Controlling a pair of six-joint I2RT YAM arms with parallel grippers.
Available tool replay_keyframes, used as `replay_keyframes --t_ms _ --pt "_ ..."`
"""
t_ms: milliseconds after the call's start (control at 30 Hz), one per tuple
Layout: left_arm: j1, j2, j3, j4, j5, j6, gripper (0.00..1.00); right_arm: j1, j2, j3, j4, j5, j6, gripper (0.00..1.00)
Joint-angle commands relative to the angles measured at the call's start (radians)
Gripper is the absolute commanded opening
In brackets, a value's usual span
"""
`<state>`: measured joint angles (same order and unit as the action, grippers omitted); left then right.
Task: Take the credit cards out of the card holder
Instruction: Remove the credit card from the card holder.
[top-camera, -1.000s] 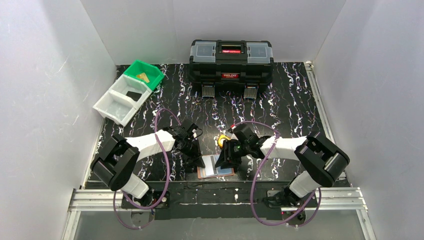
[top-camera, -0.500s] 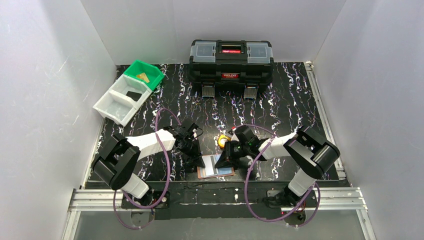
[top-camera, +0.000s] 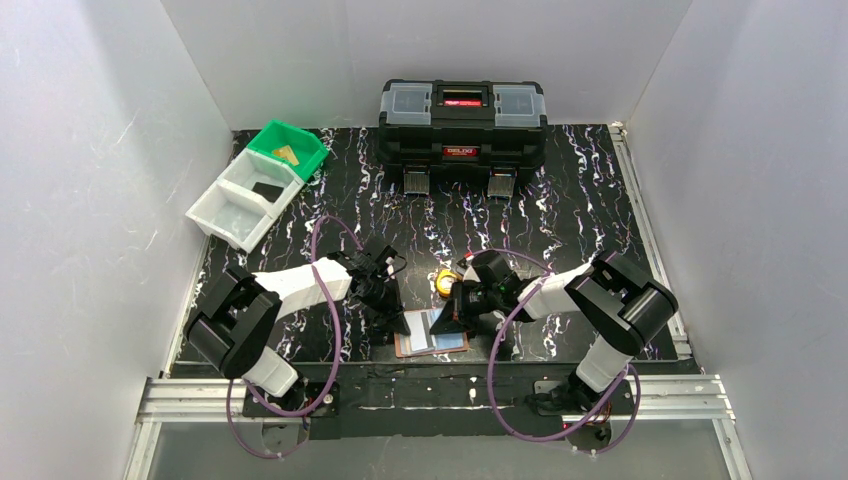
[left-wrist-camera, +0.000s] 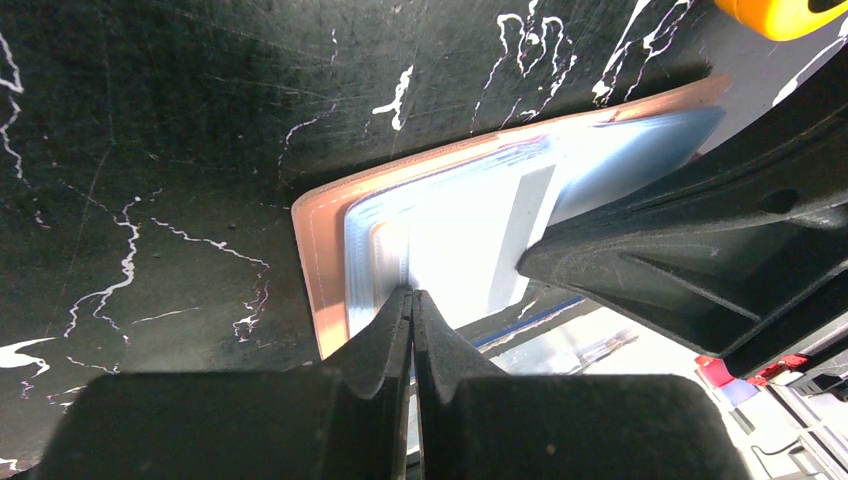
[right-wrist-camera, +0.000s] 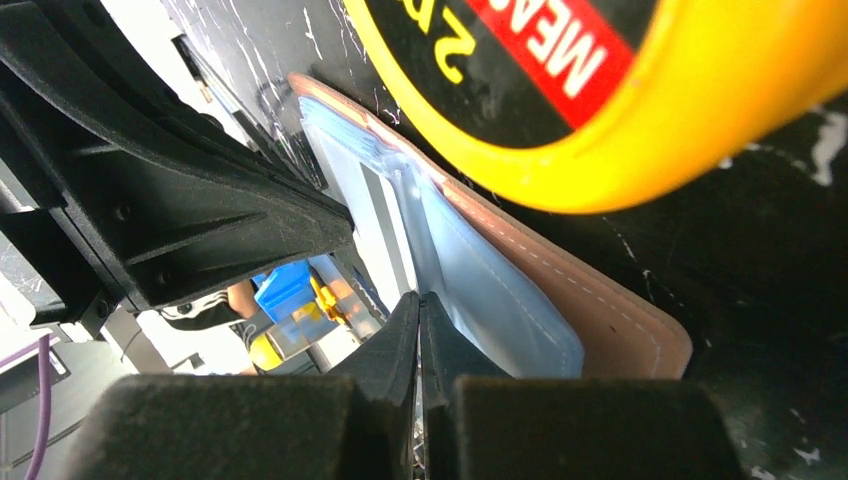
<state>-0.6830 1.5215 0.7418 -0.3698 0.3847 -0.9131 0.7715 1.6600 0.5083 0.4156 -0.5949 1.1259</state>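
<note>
The tan card holder (top-camera: 450, 345) lies open near the table's front edge, its bluish clear sleeves (right-wrist-camera: 480, 290) facing up. A whitish credit card (left-wrist-camera: 465, 240) with a grey stripe shows among the sleeves. My left gripper (left-wrist-camera: 411, 292) is shut, its tips resting on the sleeves at the holder's left edge (top-camera: 398, 328). My right gripper (right-wrist-camera: 419, 296) comes in from the right (top-camera: 447, 322), jaws closed on the whitish card's edge. A gold card (top-camera: 288, 153) lies in the green bin and a black card (top-camera: 266, 188) in the white bin.
A yellow tape measure (top-camera: 444, 282) sits just behind the holder, touching the right gripper's side (right-wrist-camera: 620, 90). The black toolbox (top-camera: 462, 122) stands at the back. The green bin (top-camera: 300, 140) and the white bin (top-camera: 225, 215) are at the back left.
The right gripper's jaws have closed at the card's edge, and the right arm's elbow has swung in toward the left. The left arm and the holder have stayed put.
</note>
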Motion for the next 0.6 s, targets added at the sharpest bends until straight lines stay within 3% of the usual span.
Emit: replay_keyframes --t_ms 0,567 --pt "-0.009 0.044 -0.030 -0.081 -0.136 0.031 0.00 -0.011 -0.005 -0.018 0.047 -0.008 0.009 0.03" --pt "0.008 0.040 -0.031 -0.116 -0.170 0.055 0.00 -0.041 -0.059 -0.060 0.000 0.032 -0.024 0.05"
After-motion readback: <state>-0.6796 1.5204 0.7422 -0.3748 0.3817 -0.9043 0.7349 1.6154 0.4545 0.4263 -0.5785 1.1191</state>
